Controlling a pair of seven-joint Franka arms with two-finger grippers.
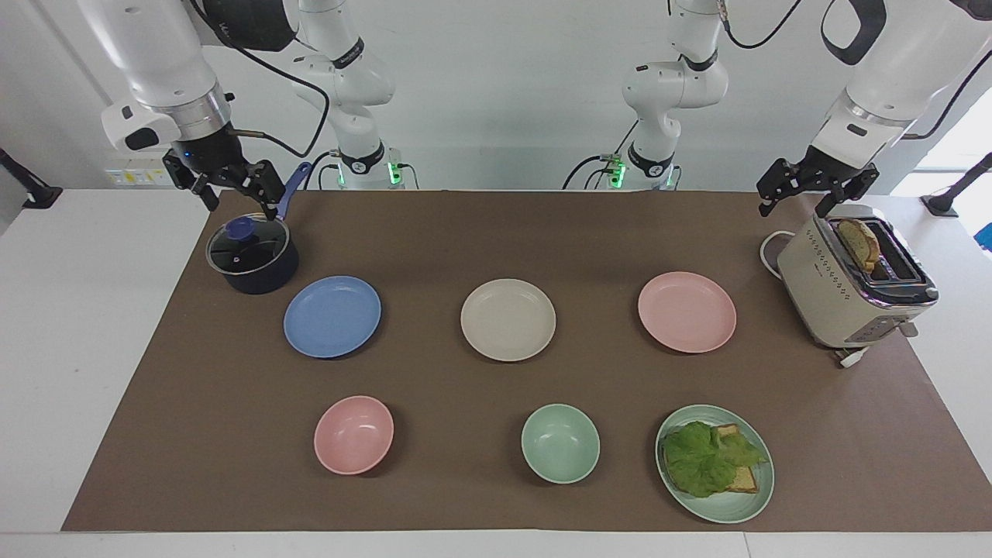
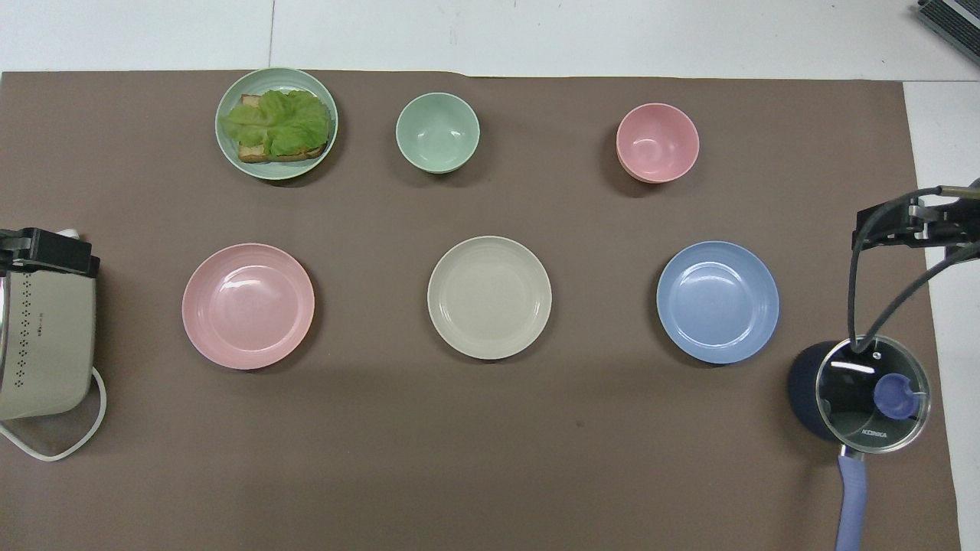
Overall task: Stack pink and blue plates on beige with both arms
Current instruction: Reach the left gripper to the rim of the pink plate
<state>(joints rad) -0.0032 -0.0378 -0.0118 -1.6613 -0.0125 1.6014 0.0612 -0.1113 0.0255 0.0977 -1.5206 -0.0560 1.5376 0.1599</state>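
Three plates lie in a row on the brown mat. The beige plate [image 1: 508, 319] [image 2: 489, 297] is in the middle. Beside it, the blue plate [image 1: 332, 316] [image 2: 717, 301] lies toward the right arm's end and the pink plate [image 1: 687, 311] [image 2: 248, 305] toward the left arm's end. All three are bare and apart. My right gripper [image 1: 240, 208] [image 2: 911, 222] hangs open and empty over the pot. Above the mat's edge by the toaster, my left gripper [image 1: 793, 209] [image 2: 46, 256] is open and holds nothing.
A dark pot with a glass lid [image 1: 252, 256] stands beside the blue plate. A cream toaster [image 1: 852, 283] holding bread stands beside the pink plate. Farther from the robots are a pink bowl [image 1: 353, 434], a green bowl [image 1: 559, 443] and a green plate [image 1: 756, 496] with lettuce and bread.
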